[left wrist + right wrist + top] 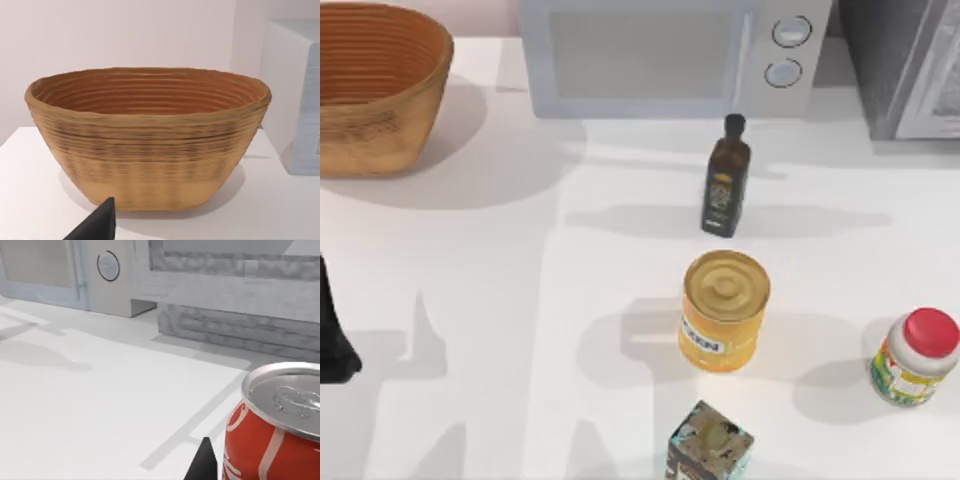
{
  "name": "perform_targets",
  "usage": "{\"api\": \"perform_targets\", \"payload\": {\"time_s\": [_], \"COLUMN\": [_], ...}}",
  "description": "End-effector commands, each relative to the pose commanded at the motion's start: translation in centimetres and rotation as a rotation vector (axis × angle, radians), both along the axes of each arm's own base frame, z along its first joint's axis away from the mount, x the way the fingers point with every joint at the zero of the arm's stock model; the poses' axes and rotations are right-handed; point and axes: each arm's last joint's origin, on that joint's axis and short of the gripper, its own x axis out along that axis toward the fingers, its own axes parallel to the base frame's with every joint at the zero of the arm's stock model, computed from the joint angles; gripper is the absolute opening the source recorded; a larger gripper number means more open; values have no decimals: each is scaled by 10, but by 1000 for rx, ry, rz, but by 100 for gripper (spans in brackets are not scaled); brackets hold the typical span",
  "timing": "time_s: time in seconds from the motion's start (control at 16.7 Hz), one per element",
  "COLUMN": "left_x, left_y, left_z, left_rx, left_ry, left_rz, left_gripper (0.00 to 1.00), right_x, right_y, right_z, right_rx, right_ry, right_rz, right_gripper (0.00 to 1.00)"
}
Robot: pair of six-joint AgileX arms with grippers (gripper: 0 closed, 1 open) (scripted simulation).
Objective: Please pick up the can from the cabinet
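The can [724, 311] is a red soda can with a silver top. It is upright in my right gripper, at the right of the cabinet's broad white top. My left gripper [332, 338] is parked at the left edge, far from the can. A dark tip of it [97, 225] shows in the left wrist view, facing the basket. A dark tip of my right gripper [202, 466] shows in the right wrist view, low over the white top. The can is held by the right one.
A wicker basket [375, 85] [147, 135] sits back left and a microwave [660, 55] [50, 270] at the back. A dark bottle [726, 185] stands behind a yellow-orange tin, a red-capped jar [915, 357] to its right, and a patterned box [710, 443] in front. A red soda can [275, 430] is close to the right wrist camera.
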Motion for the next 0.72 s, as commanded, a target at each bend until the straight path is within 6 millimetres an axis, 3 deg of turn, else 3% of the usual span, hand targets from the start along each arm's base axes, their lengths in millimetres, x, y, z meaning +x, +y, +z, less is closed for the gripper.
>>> {"api": "perform_targets", "payload": {"time_s": [0.6,0.72], "left_x": [0,0], "left_y": [0,0], "left_z": [0,0], "left_rx": [0,0], "left_ry": [0,0], "left_rz": [0,0], "left_gripper": [100,100], "right_x": [0,0], "right_y": [0,0], "right_z": [0,0], "right_rx": [0,0], "right_ry": [0,0], "right_rz": [0,0], "right_gripper": [98,100]}}
